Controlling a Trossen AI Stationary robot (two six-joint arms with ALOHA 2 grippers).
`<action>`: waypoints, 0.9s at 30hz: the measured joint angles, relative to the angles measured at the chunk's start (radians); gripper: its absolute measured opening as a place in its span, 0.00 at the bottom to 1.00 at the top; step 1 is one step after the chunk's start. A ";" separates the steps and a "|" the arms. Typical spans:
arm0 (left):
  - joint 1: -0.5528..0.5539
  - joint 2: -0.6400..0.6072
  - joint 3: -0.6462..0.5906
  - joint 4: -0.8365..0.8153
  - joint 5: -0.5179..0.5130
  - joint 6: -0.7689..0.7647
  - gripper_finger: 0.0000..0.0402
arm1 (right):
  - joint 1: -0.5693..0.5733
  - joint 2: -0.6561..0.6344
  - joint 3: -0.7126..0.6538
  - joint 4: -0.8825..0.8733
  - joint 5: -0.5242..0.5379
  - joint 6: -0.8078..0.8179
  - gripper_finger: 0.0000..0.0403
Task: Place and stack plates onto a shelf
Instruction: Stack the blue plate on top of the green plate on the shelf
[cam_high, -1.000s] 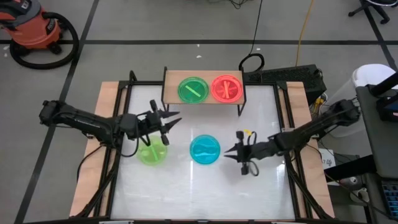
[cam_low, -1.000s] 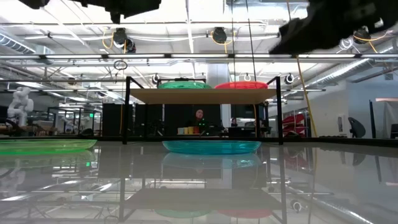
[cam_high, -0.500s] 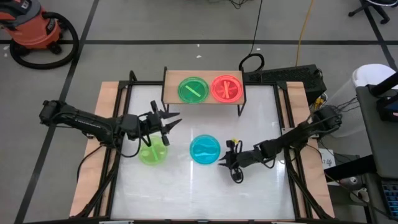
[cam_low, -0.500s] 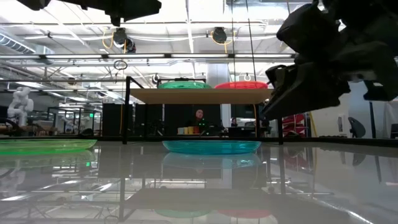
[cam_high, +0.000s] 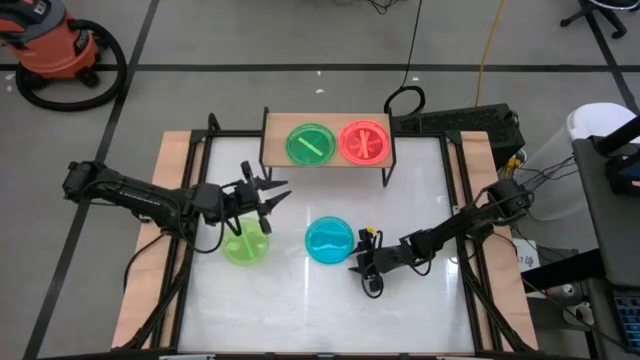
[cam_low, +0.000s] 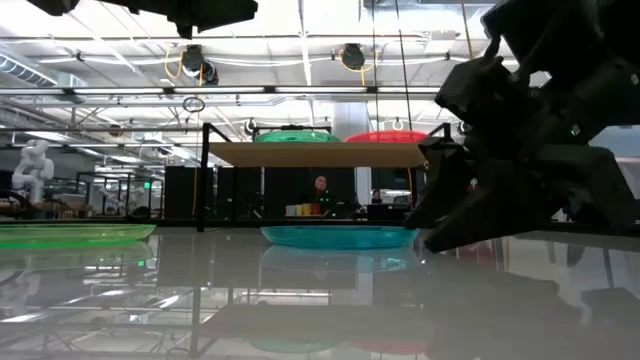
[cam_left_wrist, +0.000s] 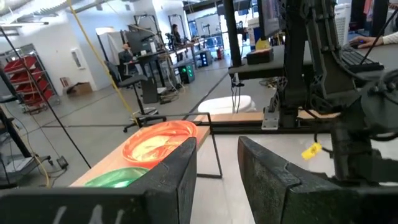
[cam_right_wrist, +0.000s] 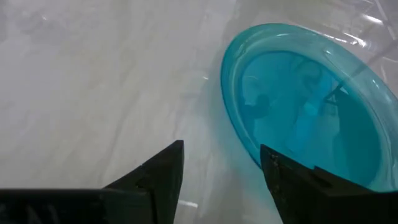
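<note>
From where I stand, the right gripper (cam_high: 358, 262) is low over the white table (cam_high: 300, 310), just beside the blue plate (cam_high: 329, 240) on its right-hand side, near the middle of the worktop. Its fingers (cam_right_wrist: 158, 177) are spread apart with nothing between them, one tip close against the blue rim (whether it actually touches I cannot tell).

The left gripper (cam_high: 275, 195) hangs above the table toward the left edge, its fingers parted and empty, pointing toward the shelf (cam_high: 327, 161). Just below its wrist, nearer the left edge, a green plate (cam_high: 245, 246) lies flat on the table.

The shelf stands at the far edge of the worktop, about midway along it. On its wooden top sit two plates side by side: a green plate on the shelf (cam_high: 310, 144) to the left and a red-orange plate (cam_high: 364, 142) to the right, their rims very near each other.

Seen level with the tabletop, the blue plate lies in front of the shelf, and the right arm's dark bulk fills the right side.
</note>
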 joint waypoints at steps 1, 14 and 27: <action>0.000 -0.008 0.000 -0.001 0.000 0.004 0.31 | 0.000 0.011 0.008 -0.003 0.011 -0.007 0.48; 0.006 -0.206 -0.269 0.317 0.027 -0.018 0.31 | -0.003 0.060 0.041 -0.044 0.203 -0.104 0.38; 0.005 -0.249 -0.291 0.317 0.028 -0.047 0.31 | -0.042 0.060 0.039 -0.066 0.192 -0.129 0.15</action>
